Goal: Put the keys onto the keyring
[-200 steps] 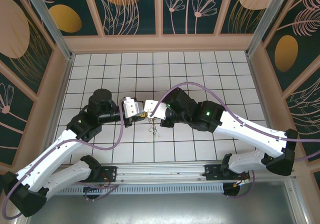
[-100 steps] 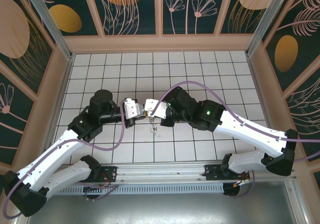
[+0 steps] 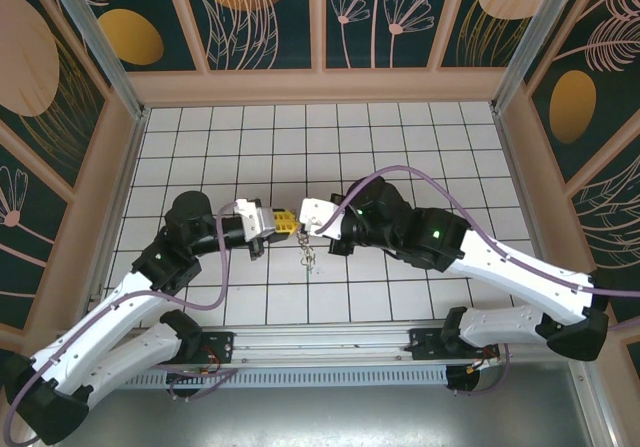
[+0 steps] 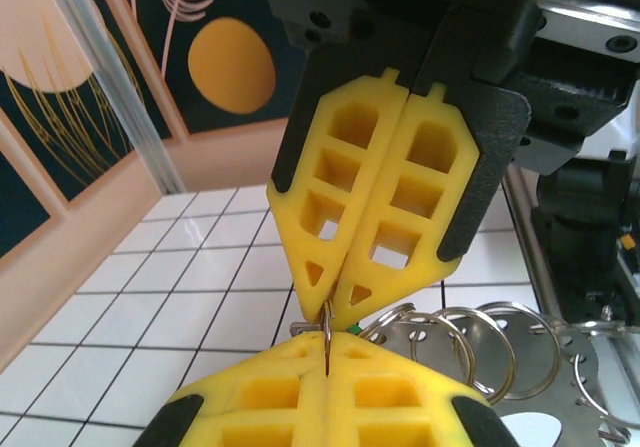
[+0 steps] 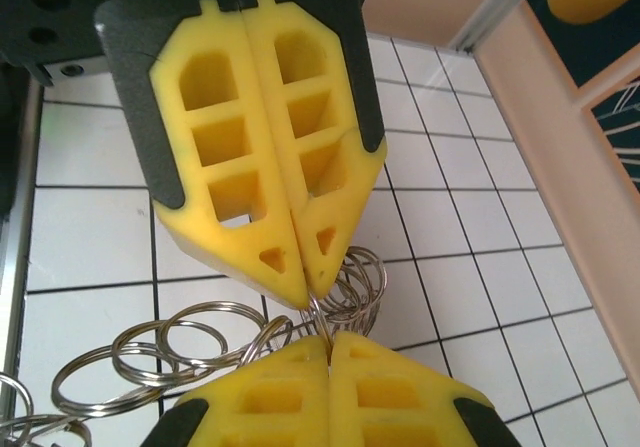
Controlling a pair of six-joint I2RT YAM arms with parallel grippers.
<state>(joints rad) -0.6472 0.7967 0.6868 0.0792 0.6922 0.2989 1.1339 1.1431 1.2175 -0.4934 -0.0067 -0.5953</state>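
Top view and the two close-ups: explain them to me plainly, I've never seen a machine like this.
Two robot arms are bolted at the near edge of a white tiled table. The top view looks down from behind them. The close-ups come from a camera on each wrist, looking along that arm's yellow fingers. The left gripper and right gripper meet tip to tip, both shut, pinching one thin metal ring between them. A bunch of silvery split rings sits right beside it.

white tabletop [image 3: 420,137] with a black grid spreads across the middle of the frame. dark teal wall panels [image 3: 400,17] with orange ovals and pale flower outlines line the top and sides.
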